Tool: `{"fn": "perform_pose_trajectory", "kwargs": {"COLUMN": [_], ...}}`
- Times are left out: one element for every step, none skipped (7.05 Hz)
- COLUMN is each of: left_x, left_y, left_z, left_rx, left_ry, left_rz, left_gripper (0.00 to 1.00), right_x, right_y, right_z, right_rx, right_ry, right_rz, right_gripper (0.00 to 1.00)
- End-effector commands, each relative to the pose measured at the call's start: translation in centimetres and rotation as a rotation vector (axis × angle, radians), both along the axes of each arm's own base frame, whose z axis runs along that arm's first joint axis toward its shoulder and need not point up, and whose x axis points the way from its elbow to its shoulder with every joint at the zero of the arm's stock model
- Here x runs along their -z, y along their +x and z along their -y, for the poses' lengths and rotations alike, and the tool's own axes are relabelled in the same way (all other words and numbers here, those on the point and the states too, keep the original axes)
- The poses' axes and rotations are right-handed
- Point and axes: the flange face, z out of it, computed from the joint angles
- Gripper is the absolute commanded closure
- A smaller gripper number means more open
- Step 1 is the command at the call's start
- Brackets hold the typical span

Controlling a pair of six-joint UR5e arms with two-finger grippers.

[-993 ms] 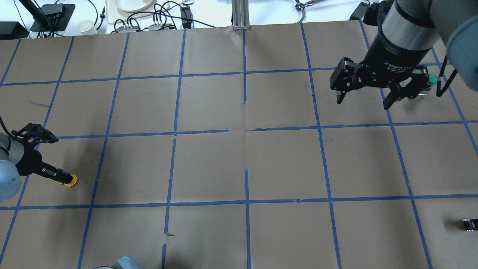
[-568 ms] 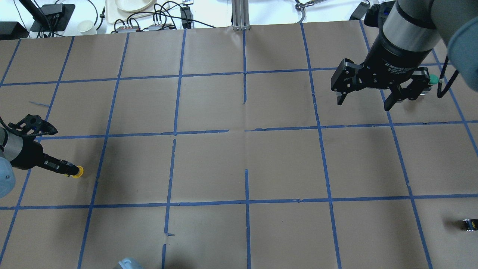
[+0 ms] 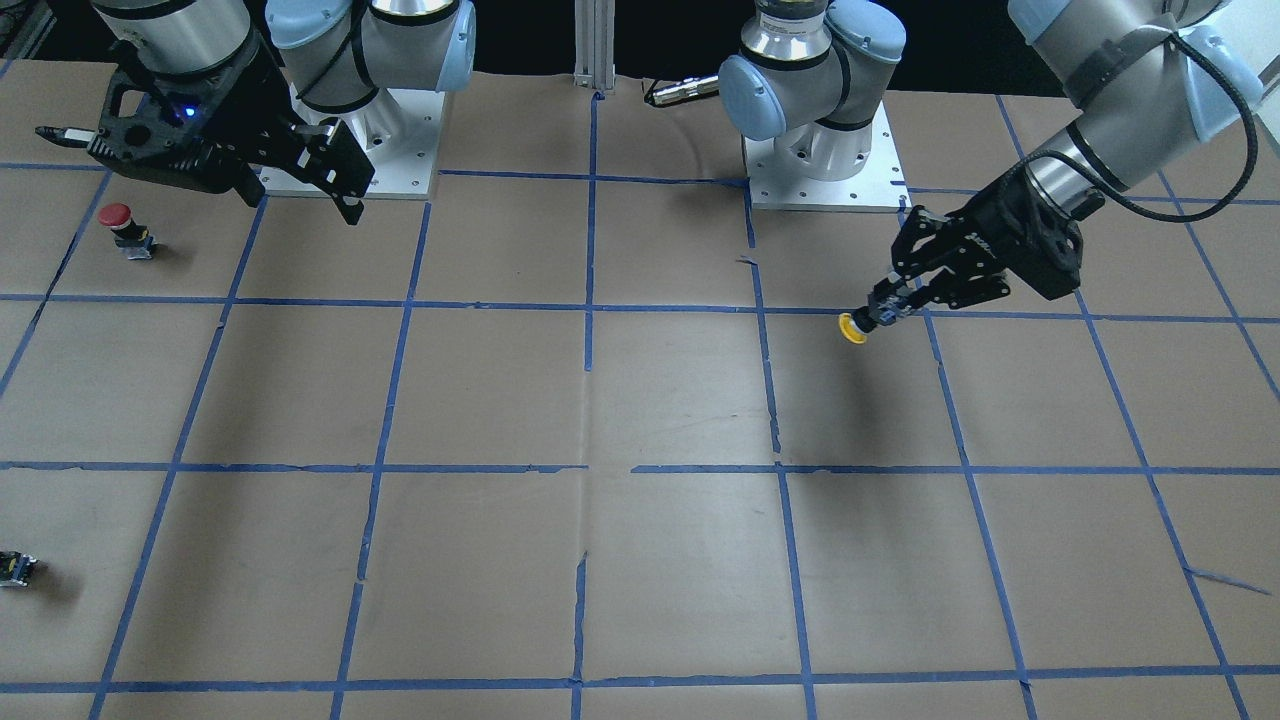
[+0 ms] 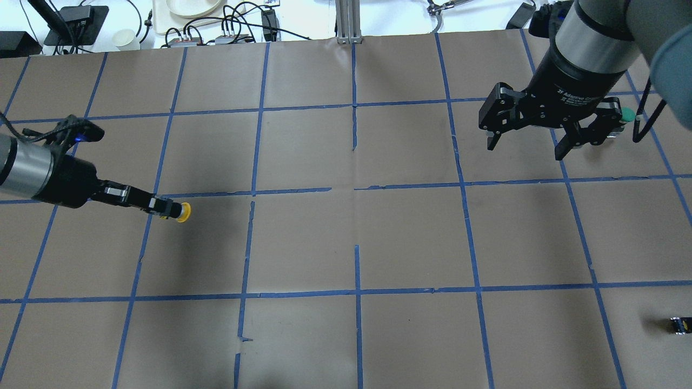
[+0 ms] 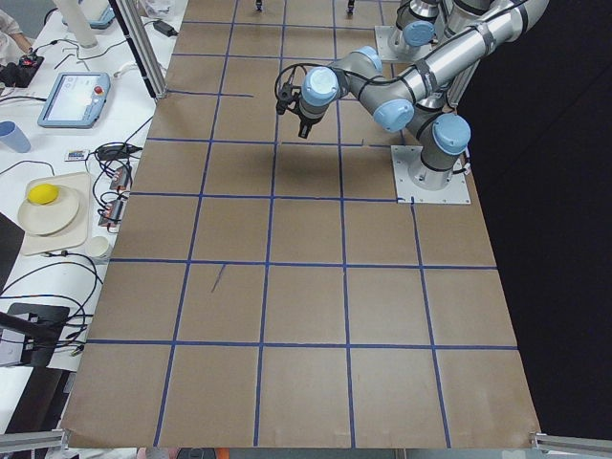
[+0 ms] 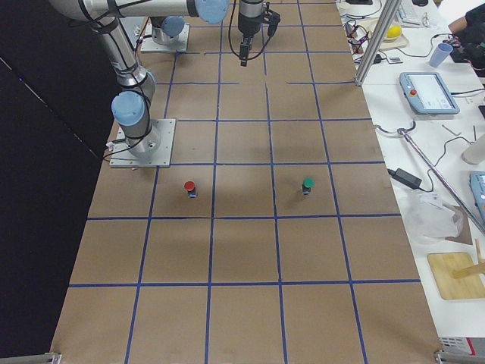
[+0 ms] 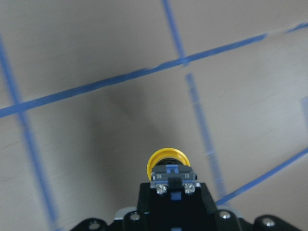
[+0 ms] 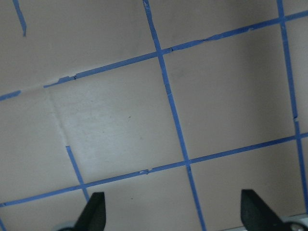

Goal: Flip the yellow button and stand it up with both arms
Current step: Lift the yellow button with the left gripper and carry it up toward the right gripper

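One thing matters right now: the yellow button [image 4: 183, 212] is in my left fingers [image 4: 138, 199], which are closed on its grey-and-black body, with the cap sticking out past the tips. In the overhead view it sits at about 9 o'clock from the middle of the surface [image 4: 357, 227]. Its shadow lies apart from it, so I judge it is lifted clear.

My right fingers [image 4: 565, 145] are spread wide with nothing between them. They hang well apart from the button, up at about 2 o'clock.

Here is what worries me. I hold the button only by the blocky end, so any jolt could let it twist or slide out. It is tiny, and the round cap would let it roll away.

The pass between hands is the tricky part. If my right fingers close on the cap rather than the body, I expect a poor hold. If the left lets go before the right has a firm pinch, the button drops. Two sets of tips crowding one small part could also knock each other.

There are decoys too. The green button [image 4: 626, 114] is on the table far below my right fingers, and the red button [image 3: 118, 222] stands there too, so a careless descent could tip either one.
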Motion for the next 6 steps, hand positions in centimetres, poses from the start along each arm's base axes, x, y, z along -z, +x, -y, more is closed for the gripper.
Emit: {"fn": "perform_pose_trajectory", "kwargs": {"left_x": [-5.2,-7.4,-8.7,-9.1,-9.9,-11.4], "left_y": [-9.3,-13.1,-15.6,-16.8,-17.9,-19.5], "left_z": [1.3,1.4,1.1,1.1,0.9,0.5], "left_rx": [-0.052,-0.064,-0.09,-0.118,-0.129,-0.153], "left_ry": [0.083,0.123,0.16,0.193,0.209,0.256], "left_rz": [-0.201,-0.271,-0.357,-0.494,-0.581,-0.695], "left_gripper": [0.74,0.74,0.75,0.75,0.75,0.76], "right_x": [-0.1,-0.4,-1.0,-1.4,-1.8,-1.6], "right_y": [0.7,0.3,-0.3,-0.5,-0.7,-0.5], "right_z": [1.0,1.8,2.5,3.0,3.2,3.0], "right_rx": [0.345,0.478,0.593,0.685,0.74,0.757], "right_ry": [0.059,0.098,0.141,0.187,0.218,0.258], "right_rz": [0.201,0.345,0.491,0.614,0.674,0.695], "right_gripper": [0.0,0.0,0.0,0.0,0.0,0.0]}}
